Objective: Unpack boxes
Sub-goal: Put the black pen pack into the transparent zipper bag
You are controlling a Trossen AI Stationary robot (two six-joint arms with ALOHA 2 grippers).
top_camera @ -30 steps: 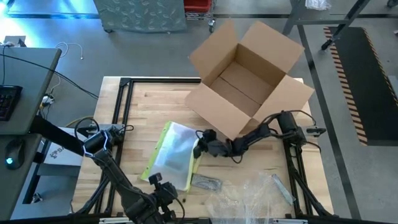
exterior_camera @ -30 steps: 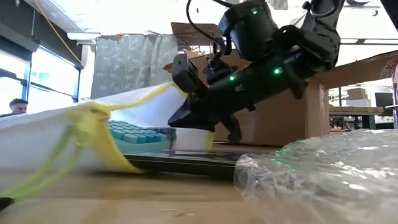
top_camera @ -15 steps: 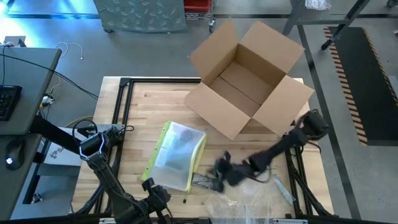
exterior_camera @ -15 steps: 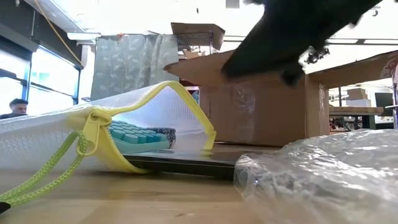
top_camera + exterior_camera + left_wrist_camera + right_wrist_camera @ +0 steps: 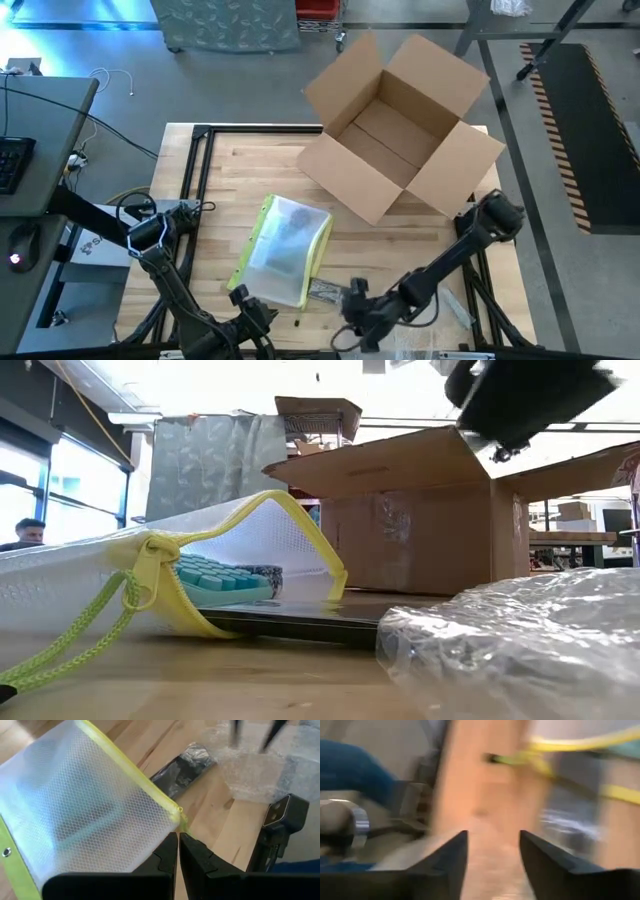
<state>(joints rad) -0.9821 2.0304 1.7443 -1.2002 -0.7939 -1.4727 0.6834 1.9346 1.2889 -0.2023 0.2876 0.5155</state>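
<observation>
The open brown box [image 5: 400, 130] stands on its base at the table's far right, flaps spread. A clear mesh sleeve with a yellow edge [image 5: 283, 250] lies flat on the table's middle, with a teal keyboard [image 5: 215, 575] inside. My right gripper [image 5: 355, 320] hangs open over the bubble wrap [image 5: 400, 340] by the near edge; its spread fingers [image 5: 232, 730] hold nothing. My left gripper [image 5: 178, 840] is shut and stands just short of the sleeve's near yellow corner [image 5: 176, 812], close to the table's near edge.
A dark wrapped packet [image 5: 182, 767] lies between the sleeve and the bubble wrap [image 5: 520, 640]. A small camera block [image 5: 282, 815] stands at the near edge. A slim grey piece [image 5: 455, 303] lies near the right rail. Bare wood shows left of the box.
My right gripper has let go of the sleeve's right yellow edge. It has swung up and toward the table's near edge, rolling as it went, and now stands over the bubble wrap. The sleeve's lifted edge still stands about as high, and the sleeve has stayed in place.
</observation>
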